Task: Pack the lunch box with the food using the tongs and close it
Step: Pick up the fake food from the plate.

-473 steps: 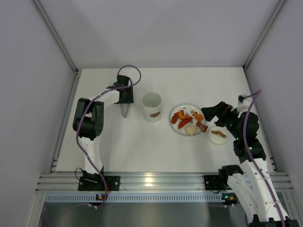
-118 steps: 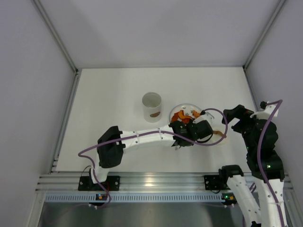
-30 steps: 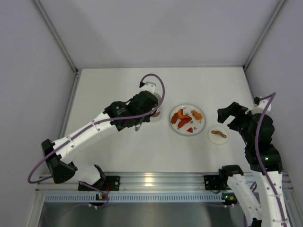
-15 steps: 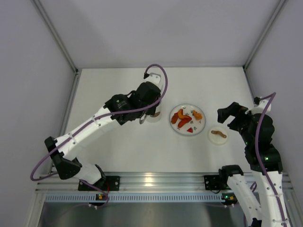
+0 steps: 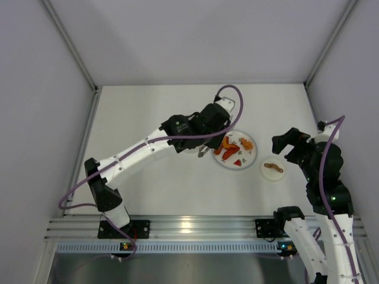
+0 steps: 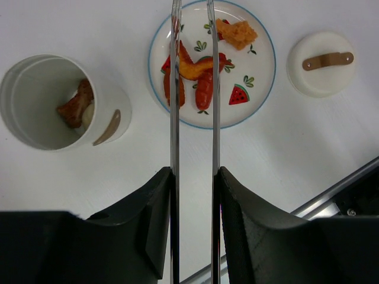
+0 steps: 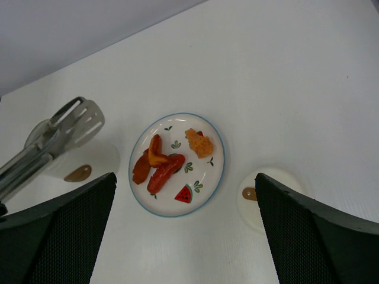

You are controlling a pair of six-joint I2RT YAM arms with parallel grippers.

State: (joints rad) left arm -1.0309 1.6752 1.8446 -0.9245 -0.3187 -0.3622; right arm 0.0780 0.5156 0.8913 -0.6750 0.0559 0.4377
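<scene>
My left gripper (image 6: 193,177) is shut on the metal tongs (image 6: 175,118), whose two arms run up over the plate (image 6: 260,89), slightly apart. Their slotted heads (image 7: 74,123) show empty in the right wrist view. The white lunch box (image 6: 41,103) stands left of the plate, open, with a brown piece and a pale piece inside. On the plate lie the food pieces: a red sausage (image 6: 204,89), an orange wedge (image 6: 195,68) and a crumbed orange piece (image 6: 235,32). My right gripper (image 7: 186,236) hangs open and empty above the table near the lid (image 7: 266,198).
The small white lid (image 5: 273,168) with a brown handle lies right of the plate (image 5: 235,167). The left arm (image 5: 154,145) stretches across the table and covers most of the lunch box from above. White walls enclose the table on three sides.
The left arm has swung right, carrying the tongs from left of the lunch box to the plate's left side. The right arm has shifted a little.
</scene>
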